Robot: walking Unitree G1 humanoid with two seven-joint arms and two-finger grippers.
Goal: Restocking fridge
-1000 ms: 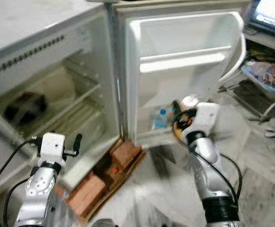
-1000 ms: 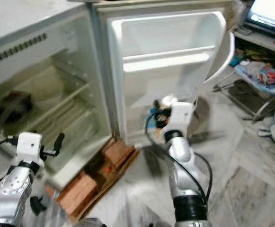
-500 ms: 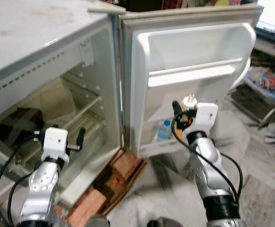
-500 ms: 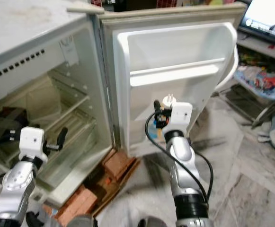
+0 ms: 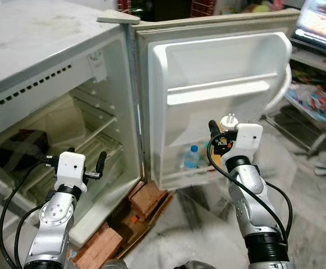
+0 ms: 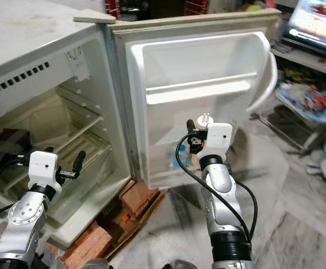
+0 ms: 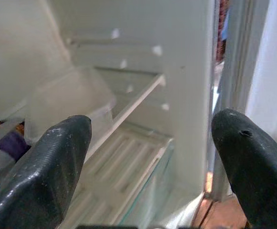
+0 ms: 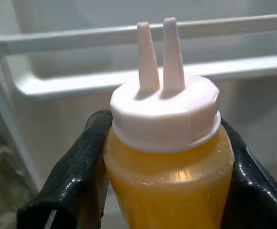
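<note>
Fridge [image 5: 50,67] stands open before the robot, its grey top wide and flat, the inner shelves [image 5: 92,131] pale and mostly bare, with a dark checked bundle [image 5: 19,148] lying deep on the left side. Its door [image 5: 219,84] swings out to the right, a white rail [image 5: 219,92] crossing the middle and a low door bin [image 5: 191,171] at the foot, where a small water bottle [image 5: 191,157] with a blue cap stands upright. Bricks [image 5: 132,216] on flattened cardboard lie on the marbled floor [image 5: 314,224] under the open cabinet. To the far right sit a screen [image 5: 322,25] and a cluttered rack [image 5: 314,103]. The right claw [image 8: 162,157] is raised just in front of the door, near the rail, clamped on a yellow squeeze bottle [image 8: 169,176] held upright, a white twin-nozzle cap [image 8: 164,107] on top. The left claw [image 7: 152,162] hangs by the lower shelves with its fingers [image 7: 47,167] spread wide, gripping nothing.
</note>
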